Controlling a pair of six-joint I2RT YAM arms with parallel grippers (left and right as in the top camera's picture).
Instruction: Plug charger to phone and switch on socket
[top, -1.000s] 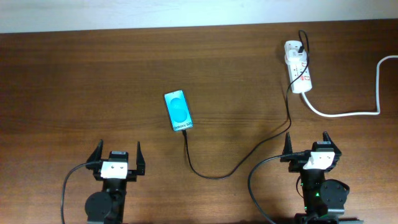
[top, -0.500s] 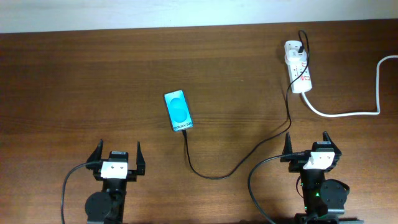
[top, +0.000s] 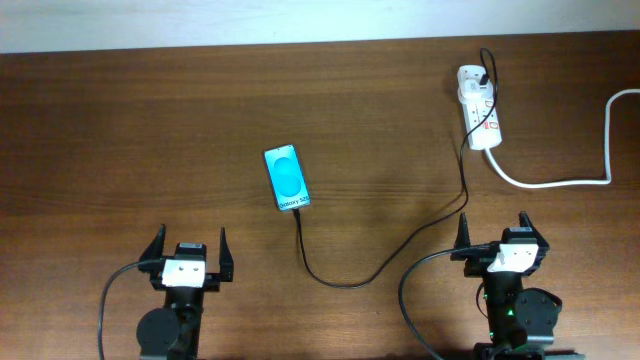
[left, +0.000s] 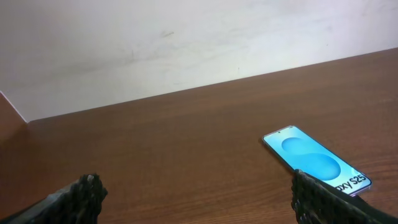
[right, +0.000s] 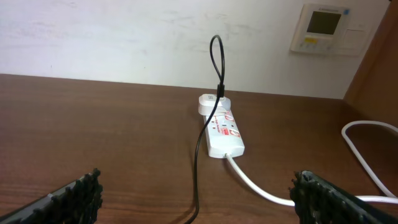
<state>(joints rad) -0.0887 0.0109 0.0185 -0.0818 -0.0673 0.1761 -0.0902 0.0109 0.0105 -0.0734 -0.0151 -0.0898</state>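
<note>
Dark wooden desk (top: 120, 120) and a pale wall fill all three views. I register no change over the last second: no arm, cable or device has shifted.

Current status:

1. Left jaws: released, spread wide, grasping nothing. They sit at the near edge of the desk, well apart from the phone (top: 286, 179).
2. Right jaws: released, spread wide, grasping nothing. They sit at the near edge, well short of the socket (top: 479, 110).
3. Phone: lies flat near the middle of the desk with its screen lit cyan, ahead of the left arm and to its right.
4. Charger (top: 340, 285): its plug stands in the far end of the socket. The cable runs back toward the right arm, loops across the desk and ends at the phone's near short edge. From overhead the tip appears to touch that edge, but I cannot tell whether it is seated. The left wrist view hides that edge behind a finger.
5. Socket: lies at the far right of the desk, with its thick white cord (top: 560, 183) leaving toward the right edge. The switch position is too small to read.

Assessment: with nothing moving and both jaws empty, I judge that the task is not advancing at this moment. Two checks are open: whether the connector is seated in the phone, and whether the socket switch is on. The socket lies straight ahead of the right arm, so I would assign the switch press to that arm.
</note>
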